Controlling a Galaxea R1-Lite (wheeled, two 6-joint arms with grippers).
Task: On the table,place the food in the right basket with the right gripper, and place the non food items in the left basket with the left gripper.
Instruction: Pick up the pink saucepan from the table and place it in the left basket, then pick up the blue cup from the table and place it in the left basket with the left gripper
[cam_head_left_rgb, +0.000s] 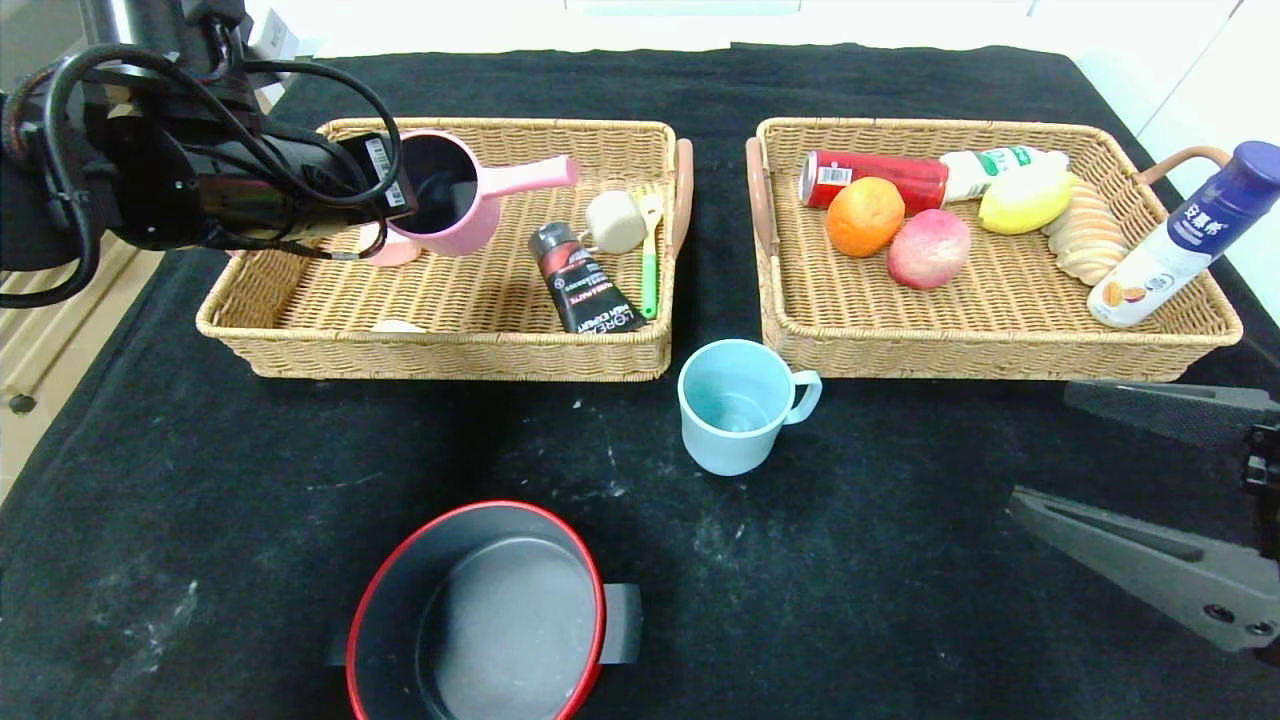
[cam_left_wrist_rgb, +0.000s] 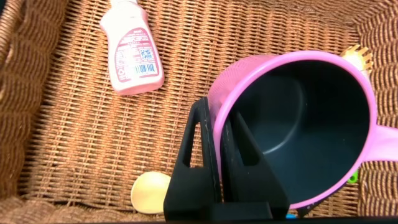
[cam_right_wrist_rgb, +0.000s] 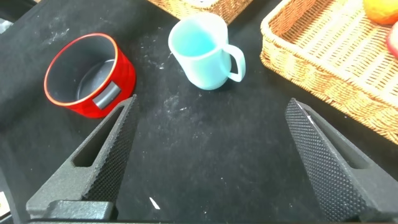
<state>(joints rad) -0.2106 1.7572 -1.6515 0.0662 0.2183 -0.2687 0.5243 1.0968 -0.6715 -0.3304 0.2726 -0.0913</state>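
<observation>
Left hand (cam_left_wrist_rgb: 221, 149) clenches the pink pot (cam_head_left_rgb: 445, 195) rim above the left basket (cam_head_left_rgb: 300, 320), handle pointing toward the right basket (cam_head_left_rgb: 1000, 350), while the right hand (cam_right_wrist_rgb: 205, 155) waits released over the counter (cam_head_left_rgb: 200, 500).

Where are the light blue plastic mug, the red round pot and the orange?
light blue plastic mug (cam_head_left_rgb: 735, 405), head view, outer wall
red round pot (cam_head_left_rgb: 480, 615), head view, grey inside floor
orange (cam_head_left_rgb: 865, 216), head view, middle of peel

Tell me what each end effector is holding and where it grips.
The left end effector clamps the pink saucepan by its rim, over the left basket. The right end effector holds nothing.
</observation>
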